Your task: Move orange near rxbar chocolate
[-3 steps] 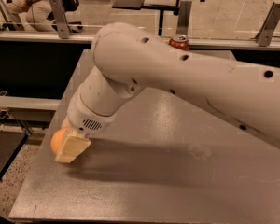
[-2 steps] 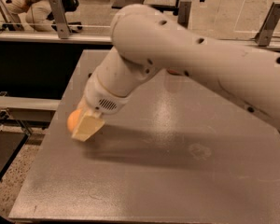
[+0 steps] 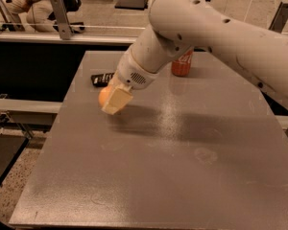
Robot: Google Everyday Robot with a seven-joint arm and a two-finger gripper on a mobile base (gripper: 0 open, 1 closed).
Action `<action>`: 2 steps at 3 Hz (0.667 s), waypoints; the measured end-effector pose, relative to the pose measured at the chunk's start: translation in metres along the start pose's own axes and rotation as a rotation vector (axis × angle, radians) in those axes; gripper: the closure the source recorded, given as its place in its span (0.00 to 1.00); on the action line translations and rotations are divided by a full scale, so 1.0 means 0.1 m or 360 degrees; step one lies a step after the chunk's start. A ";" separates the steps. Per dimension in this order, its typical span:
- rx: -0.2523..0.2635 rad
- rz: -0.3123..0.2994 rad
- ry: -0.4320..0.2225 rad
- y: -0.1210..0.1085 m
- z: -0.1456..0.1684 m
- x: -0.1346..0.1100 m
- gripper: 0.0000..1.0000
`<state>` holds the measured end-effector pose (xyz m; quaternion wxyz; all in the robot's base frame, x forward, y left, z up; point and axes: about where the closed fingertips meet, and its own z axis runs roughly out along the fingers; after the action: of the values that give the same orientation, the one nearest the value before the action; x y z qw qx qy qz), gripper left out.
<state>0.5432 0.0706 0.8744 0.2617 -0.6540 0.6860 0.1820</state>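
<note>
Since a second ago the arm has carried the orange (image 3: 104,97) up the grey tabletop (image 3: 182,166), with the gripper (image 3: 116,99) closed around it, to just beside the black rxbar chocolate (image 3: 102,79); ideally, set it down gently alongside, not on top.
</note>
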 end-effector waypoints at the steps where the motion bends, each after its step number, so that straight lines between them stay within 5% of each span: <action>1: 0.0013 0.0061 -0.0007 -0.33 -0.01 0.15 1.00; 2: 0.0034 0.0102 -0.0013 -0.61 0.03 0.18 0.98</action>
<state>0.6039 0.0531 0.8669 0.2657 -0.6281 0.7074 0.1857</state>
